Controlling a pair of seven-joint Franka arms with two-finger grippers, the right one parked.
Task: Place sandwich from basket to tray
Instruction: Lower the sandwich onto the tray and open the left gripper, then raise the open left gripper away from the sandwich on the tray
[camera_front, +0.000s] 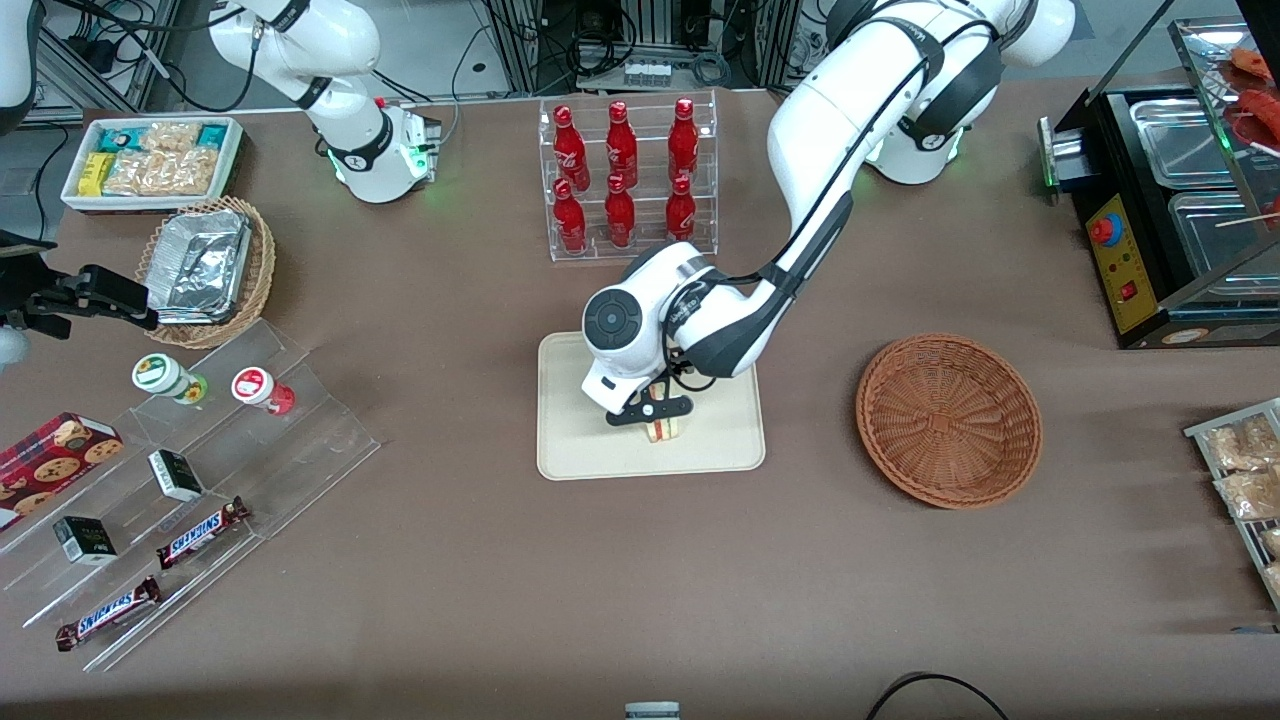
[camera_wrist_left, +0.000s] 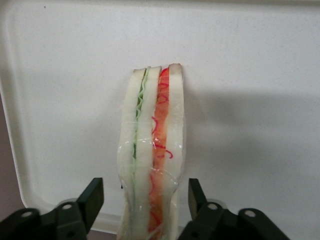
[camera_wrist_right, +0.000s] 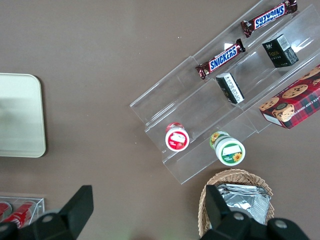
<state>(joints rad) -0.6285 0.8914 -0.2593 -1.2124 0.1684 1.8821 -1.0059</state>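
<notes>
The sandwich (camera_front: 663, 430) stands on its edge on the cream tray (camera_front: 580, 450), in the part of the tray nearer the front camera. In the left wrist view the sandwich (camera_wrist_left: 152, 140) shows pale bread with green and red-orange filling, wrapped in clear film, on the tray (camera_wrist_left: 250, 100). My left gripper (camera_front: 655, 413) hangs just above it. In the wrist view the gripper (camera_wrist_left: 145, 192) is open, with one finger on each side of the sandwich and a gap at both. The reddish-brown basket (camera_front: 948, 420) sits empty beside the tray, toward the working arm's end.
A clear rack of red bottles (camera_front: 627, 180) stands farther from the camera than the tray. Toward the parked arm's end are a stepped acrylic shelf with snacks (camera_front: 190, 480), a lighter wicker basket with foil trays (camera_front: 205, 268) and a white snack box (camera_front: 150, 160). A black food warmer (camera_front: 1180, 200) stands at the working arm's end.
</notes>
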